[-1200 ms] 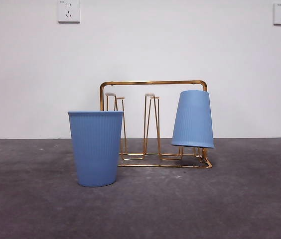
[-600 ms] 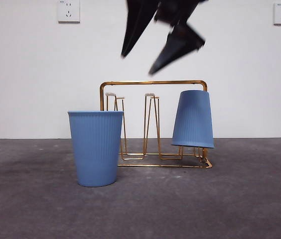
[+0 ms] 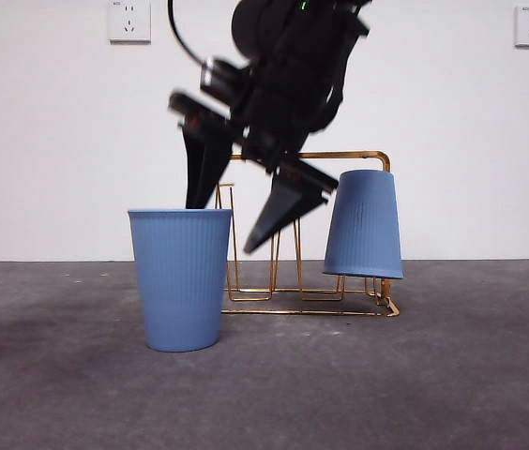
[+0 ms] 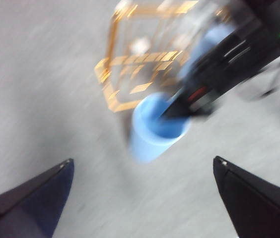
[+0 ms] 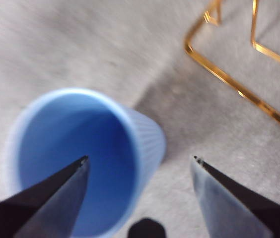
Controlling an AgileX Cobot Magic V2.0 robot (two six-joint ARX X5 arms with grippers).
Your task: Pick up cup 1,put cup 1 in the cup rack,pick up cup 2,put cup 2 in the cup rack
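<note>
An upright ribbed blue cup (image 3: 180, 281) stands on the table, left of and in front of the gold wire cup rack (image 3: 311, 311). A second blue cup (image 3: 365, 225) hangs upside down on the rack's right peg. My right gripper (image 3: 222, 225) is open at the upright cup's rim. In the right wrist view the right gripper (image 5: 140, 158) has one jaw over the inside of the cup (image 5: 70, 148) and the other outside its wall. High above, my left gripper (image 4: 144, 160) is open and holds nothing. It looks down on the cup (image 4: 152, 134) and rack (image 4: 130, 64).
The table is grey and rough, with a white wall and two sockets behind it. The rack's corner (image 5: 229, 79) lies close beside the upright cup. The right arm (image 4: 219, 74) crosses the left wrist view, blurred.
The right arm has come down from the top of the front view to the upright cup's rim. Both cups and the rack stay where they were.
</note>
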